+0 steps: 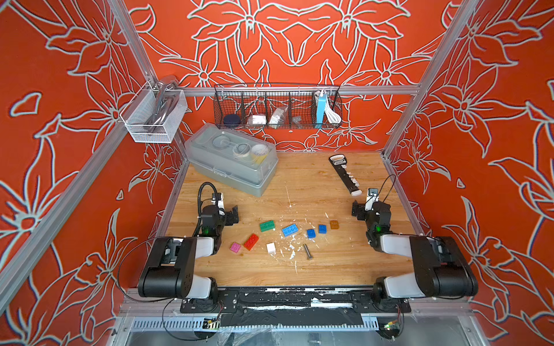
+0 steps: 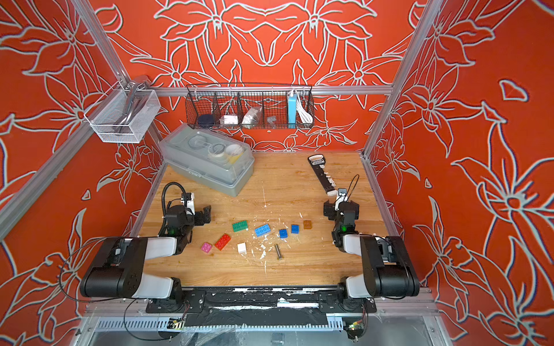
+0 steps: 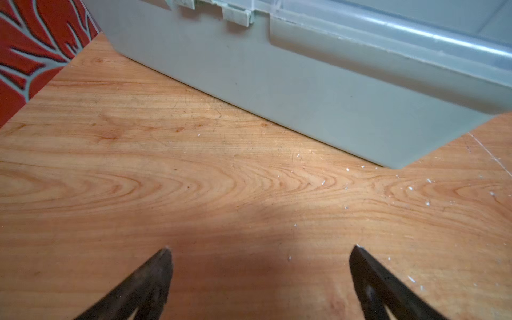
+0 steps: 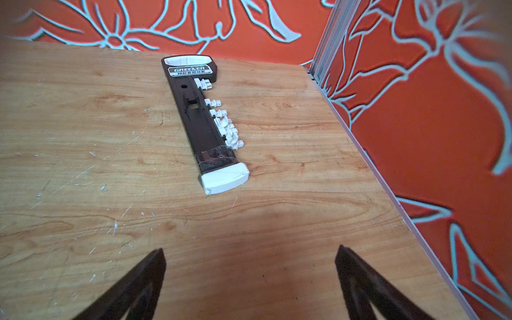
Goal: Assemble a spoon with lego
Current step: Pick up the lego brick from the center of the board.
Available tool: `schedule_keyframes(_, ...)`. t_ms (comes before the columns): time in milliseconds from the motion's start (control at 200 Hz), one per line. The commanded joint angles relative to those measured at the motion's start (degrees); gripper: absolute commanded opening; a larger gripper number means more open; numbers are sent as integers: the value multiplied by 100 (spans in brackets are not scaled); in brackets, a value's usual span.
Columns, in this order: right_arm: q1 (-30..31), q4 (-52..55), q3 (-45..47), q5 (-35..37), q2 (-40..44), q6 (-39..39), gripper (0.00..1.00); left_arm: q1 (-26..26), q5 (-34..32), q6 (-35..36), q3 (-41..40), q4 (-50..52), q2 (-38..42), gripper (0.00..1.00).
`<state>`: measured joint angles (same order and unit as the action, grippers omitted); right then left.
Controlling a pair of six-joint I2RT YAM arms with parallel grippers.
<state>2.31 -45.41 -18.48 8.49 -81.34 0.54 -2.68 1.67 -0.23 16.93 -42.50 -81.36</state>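
Note:
Several loose lego bricks lie apart in a row on the wooden table, seen in both top views: pink [image 1: 235,246], red [image 1: 251,241], white [image 1: 271,248], green [image 1: 267,226], light blue [image 1: 290,230], two darker blue [image 1: 311,233] [image 1: 322,229] and brown [image 1: 334,224]. No assembled spoon is in view. My left gripper [image 1: 232,215] hovers left of the bricks, open and empty [image 3: 261,248]. My right gripper [image 1: 358,209] is at the right, beyond the brown brick, open over bare wood [image 4: 250,248]. Neither wrist view shows a brick.
A grey metal bolt [image 1: 307,251] lies near the white brick. A grey toolbox [image 1: 230,167] stands at the back left, close ahead of the left gripper [image 3: 304,91]. A black strip with white pegs [image 4: 203,122] lies back right. Wire baskets [image 1: 277,106] hang on the wall.

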Motion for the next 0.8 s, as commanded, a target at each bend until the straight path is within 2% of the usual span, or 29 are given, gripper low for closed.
schedule_keyframes(0,22,-35,20,28,65,-17,100,-23,61,-21,118,-48,93,98)
schedule_keyframes(565,15,-20,11,20,74,-18,100,-35,74,-21,122,-53,84,98)
schedule_keyframes(626,22,-31,-18,-58,107,-52,100,-18,254,60,159,23,170,98)
schedule_keyframes(656,47,296,-175,-78,227,-86,100,48,295,160,268,262,282,98)
schedule_keyframes(706,100,1869,-799,102,588,-25,100,224,27,262,545,1000,601,98)
schedule_keyframes(756,99,3280,-1488,480,808,467,100,403,-376,241,789,1683,934,98)
schedule_keyframes(796,108,4162,-1971,510,904,785,100,568,-493,277,916,2055,1179,98)
